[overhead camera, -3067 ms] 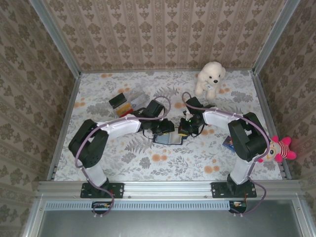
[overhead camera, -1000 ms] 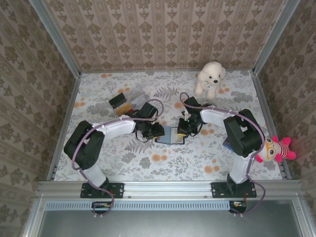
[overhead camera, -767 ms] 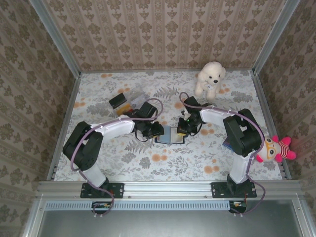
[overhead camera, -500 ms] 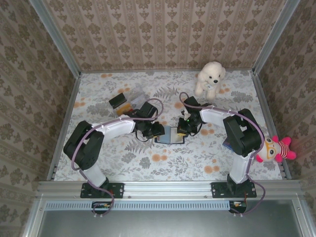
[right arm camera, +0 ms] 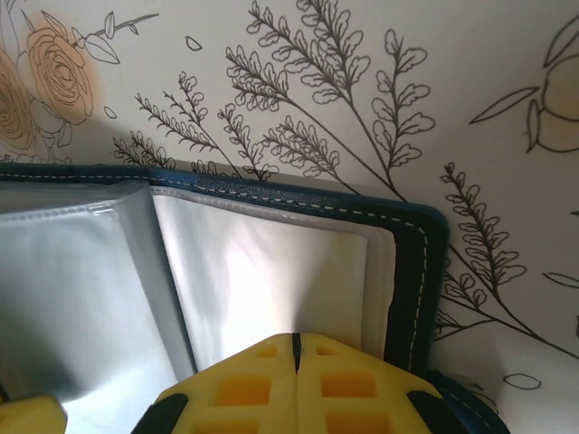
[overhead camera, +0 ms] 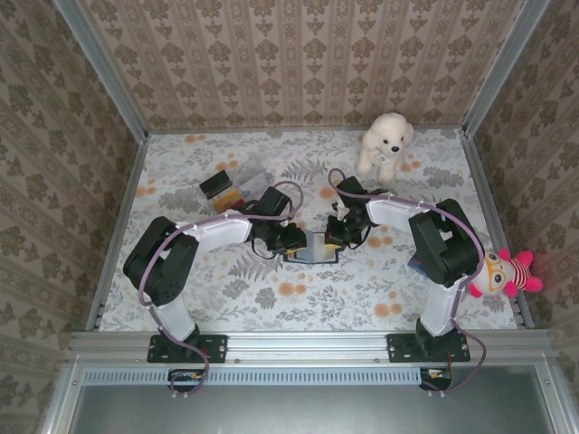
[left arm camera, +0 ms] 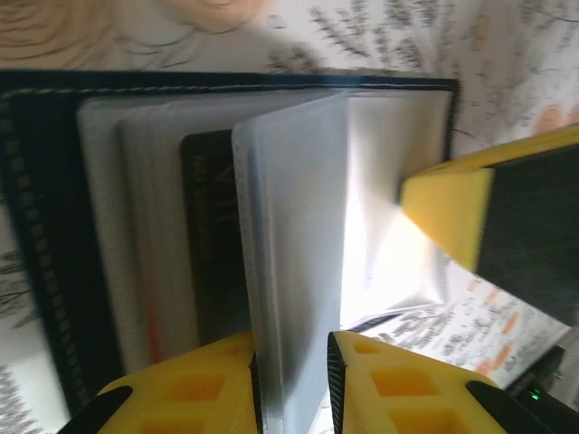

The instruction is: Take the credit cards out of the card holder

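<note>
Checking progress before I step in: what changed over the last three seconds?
The left gripper backed off leftward, then eased back to the card holder, jaws now flanking a pocket sleeve; firm grip unclear. The right gripper stayed shut, pinning the holder's right side. The plush dog has not moved.

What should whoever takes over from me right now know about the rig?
Left end effector: jaws part open around an inner sleeve leaf of the card holder.
Right end effector: shut, tips down on the holder's other half.
Card holder lies open at the middle of the table; black card sits in a sleeve.
Done: holder opened and pinned.
Left: pull out the black card and any others; no card is gripped.
</note>
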